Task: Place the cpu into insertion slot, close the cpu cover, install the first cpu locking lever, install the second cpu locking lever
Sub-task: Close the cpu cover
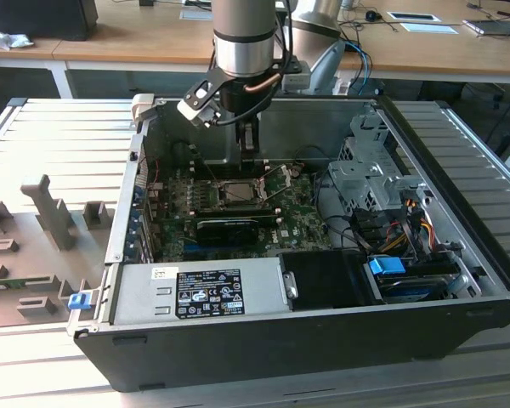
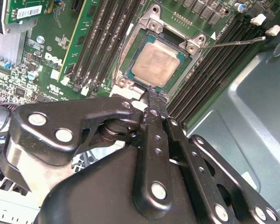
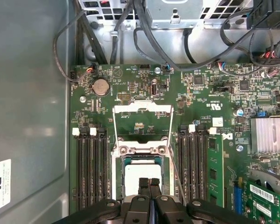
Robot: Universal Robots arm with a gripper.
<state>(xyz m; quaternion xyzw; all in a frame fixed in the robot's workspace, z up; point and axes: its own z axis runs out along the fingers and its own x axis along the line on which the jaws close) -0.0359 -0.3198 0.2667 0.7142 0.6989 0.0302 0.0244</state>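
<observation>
Cpu (image 1: 238, 192), exterior view: lies on the green motherboard (image 1: 299, 212), directly under the gripper (image 1: 249, 160).
Cpu cover (image 3: 142, 108), first wrist view: swung open, standing tilted up beyond the insertion slot (image 3: 122, 150); cpu seated inside.
Gripper, second wrist view: fingers pressed together, empty, tips over the cpu's edge.

Room lies open above the cpu (image 2: 157, 64), flanked by memory slots (image 2: 102, 42) and a thin lever (image 2: 233, 42).

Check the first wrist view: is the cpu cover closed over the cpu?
No, the cpu cover stands swung open, green board showing through its window, and the cpu lies uncovered.
</observation>
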